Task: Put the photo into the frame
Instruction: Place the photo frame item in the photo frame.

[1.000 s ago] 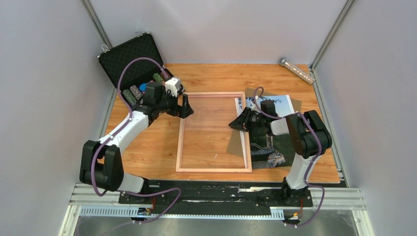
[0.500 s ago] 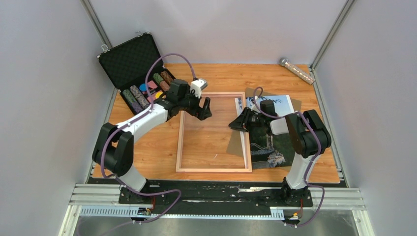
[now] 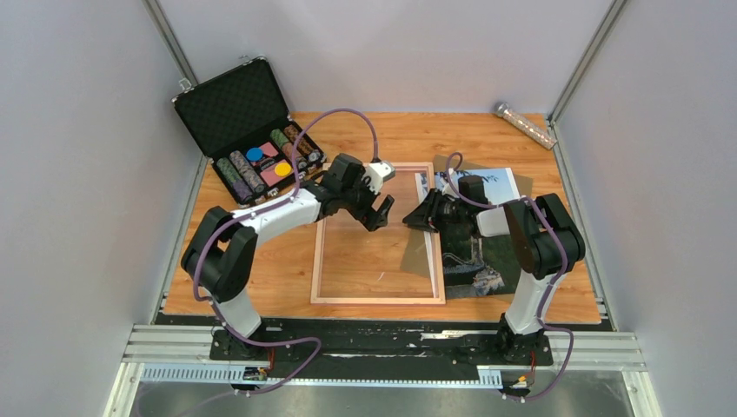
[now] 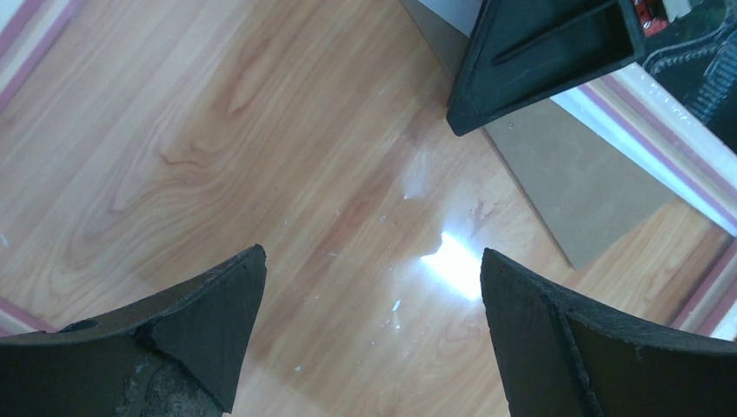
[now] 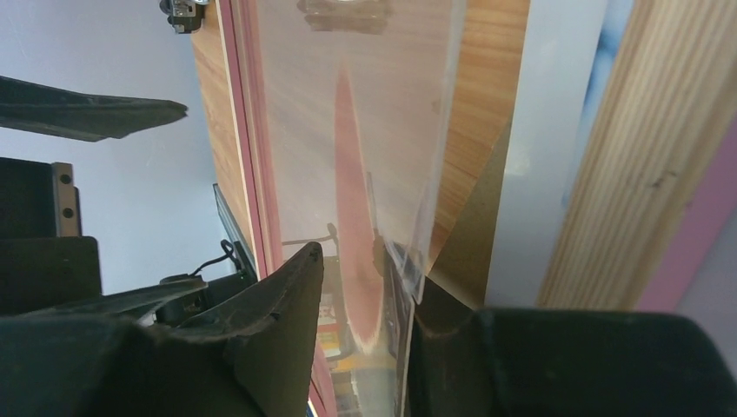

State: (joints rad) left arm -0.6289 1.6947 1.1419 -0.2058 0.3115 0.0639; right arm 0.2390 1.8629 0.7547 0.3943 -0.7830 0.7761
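In the middle of the counter (image 3: 261, 261) the frame (image 3: 378, 300) lies flat, its long side running away from the arm bases, wood grain showing through the opening. Just to its right the photo (image 3: 476, 265) also lies flat, partly hidden under the right arm, running under the frame's right rail, with its white left edge showing inside the opening. A plain brown backing board (image 4: 591, 182) lies beneath that rail and reaches a little into the opening. The left gripper (image 3: 380, 215) hangs over the far part of the opening with its fingers spread wide and nothing between them. The right gripper (image 3: 415, 217) faces it from just inside the right rail, near but apart; its fingers are drawn close together with the edge of the clear pane (image 5: 356, 130) pinched in the narrow gap. A black foam-lined case (image 3: 228, 109) stands open at the far left corner, and a glittery tube (image 3: 524, 124) lies at the far right.
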